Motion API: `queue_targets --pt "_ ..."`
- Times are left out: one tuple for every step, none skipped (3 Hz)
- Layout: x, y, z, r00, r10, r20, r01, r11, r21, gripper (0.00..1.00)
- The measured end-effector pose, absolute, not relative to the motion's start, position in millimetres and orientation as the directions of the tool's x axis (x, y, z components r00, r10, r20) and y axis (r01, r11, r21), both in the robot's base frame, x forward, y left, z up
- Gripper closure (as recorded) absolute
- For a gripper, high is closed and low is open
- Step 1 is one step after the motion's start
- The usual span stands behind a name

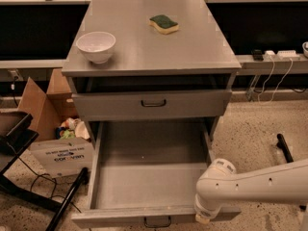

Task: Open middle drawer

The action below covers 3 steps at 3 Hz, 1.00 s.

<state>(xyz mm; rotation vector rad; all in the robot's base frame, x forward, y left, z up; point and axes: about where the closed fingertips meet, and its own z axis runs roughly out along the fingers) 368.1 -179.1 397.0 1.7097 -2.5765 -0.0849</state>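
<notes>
The middle drawer [149, 186] is pulled far out of the grey cabinet [154, 57]. Its long plain grey tray is bare, and its low front panel with a small dark loop handle [158, 221] is at the bottom edge of the view. The taller-fronted top drawer [153, 105] above it is shut, with its own dark handle. My white arm [260, 184] reaches in from the right. My gripper [203, 217] is at the arm's end, against the right end of the open drawer's front panel.
A white bowl [96, 46] and a green-and-yellow sponge [164, 24] sit on the cabinet top. A cardboard box [57, 134] with clutter stands left of the cabinet, next to a black stand [29, 177]. Cables hang at the right.
</notes>
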Motion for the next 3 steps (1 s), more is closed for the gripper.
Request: queue_targets --pt "346.7 -182.8 397.4 -0.418 -0.908 0.007 -0.904 0.417 0.088 1.0" --pt "346.4 -182.8 397.8 -0.418 -0.908 0.007 -0.904 0.417 0.088 1.0" --pt "346.4 -182.8 397.8 -0.418 -0.908 0.007 -0.904 0.417 0.088 0.81"
